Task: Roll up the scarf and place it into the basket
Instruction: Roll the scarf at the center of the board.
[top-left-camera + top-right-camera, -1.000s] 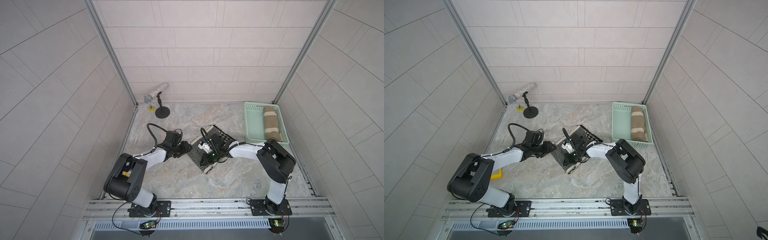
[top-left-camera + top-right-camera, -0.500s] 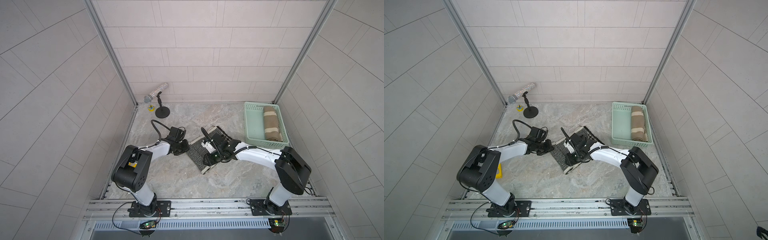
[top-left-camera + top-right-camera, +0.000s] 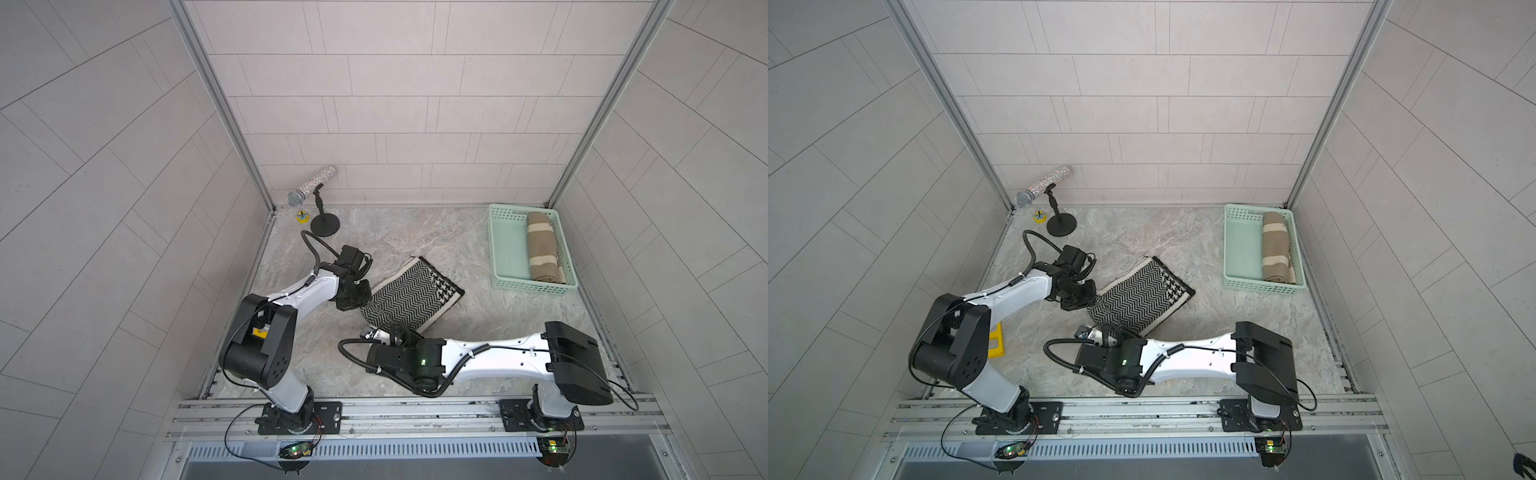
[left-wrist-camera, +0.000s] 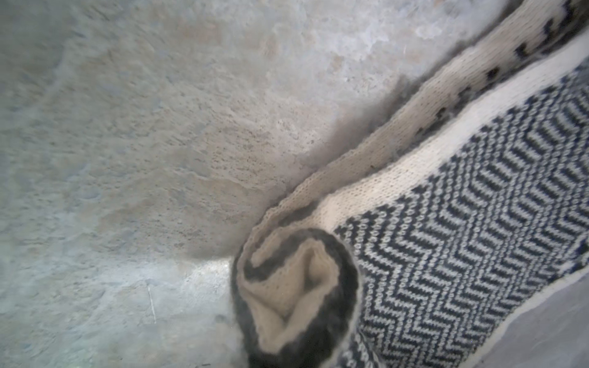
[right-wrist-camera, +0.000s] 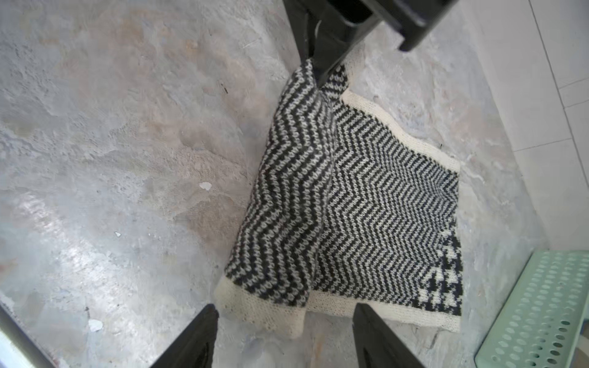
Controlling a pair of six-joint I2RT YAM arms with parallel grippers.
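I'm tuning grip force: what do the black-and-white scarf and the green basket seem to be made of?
The scarf looks like knitted yarn, wool or acrylic, matte and fuzzy: stitches show in the zigzag pattern and cream border. The basket looks like moulded plastic, smooth mint green: even rows of round holes in its wall.

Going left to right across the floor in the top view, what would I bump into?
The sparkly microphone → left gripper → zigzag scarf → green basket holding a rolled tan scarf.
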